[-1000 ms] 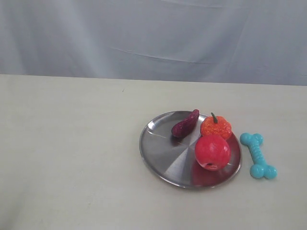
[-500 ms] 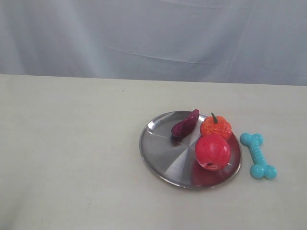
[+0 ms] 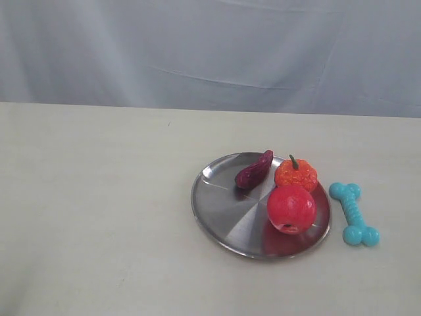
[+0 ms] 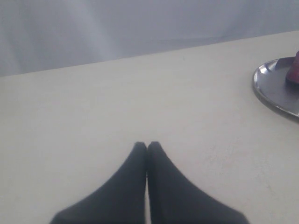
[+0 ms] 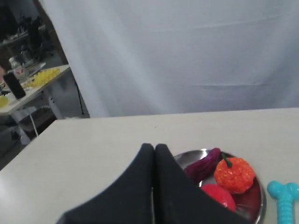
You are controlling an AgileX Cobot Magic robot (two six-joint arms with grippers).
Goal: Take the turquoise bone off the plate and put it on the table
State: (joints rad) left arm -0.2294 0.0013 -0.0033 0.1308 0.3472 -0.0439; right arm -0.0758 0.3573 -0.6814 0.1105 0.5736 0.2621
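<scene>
The turquoise bone [image 3: 354,214] is lying flat on the table [image 3: 99,197], off the plate [image 3: 223,204] and just beside its right rim. One knobbed end is pointing toward the far side and the other toward the near right, and whether the far knob is touching the rim cannot be told. The silver plate is sitting right of the table's middle and is carrying three toys. A dark purple eggplant-shaped toy [image 3: 254,170] is resting at its far edge, an orange pumpkin [image 3: 296,174] with a dark stem is sitting to the right of that, and a red ball [image 3: 291,209] is sitting at the near right, close against the pumpkin. The plate's left half is showing bare metal. The left gripper [image 4: 147,145] is pressing its two black fingers together with nothing between them, over bare table well to the left of the plate. The right gripper [image 5: 154,147] is likewise pinched closed and empty, and in its own wrist view its fingers are covering part of the plate and the red ball. A pale grey curtain [image 3: 210,52] is hanging behind the table's far edge.
</scene>
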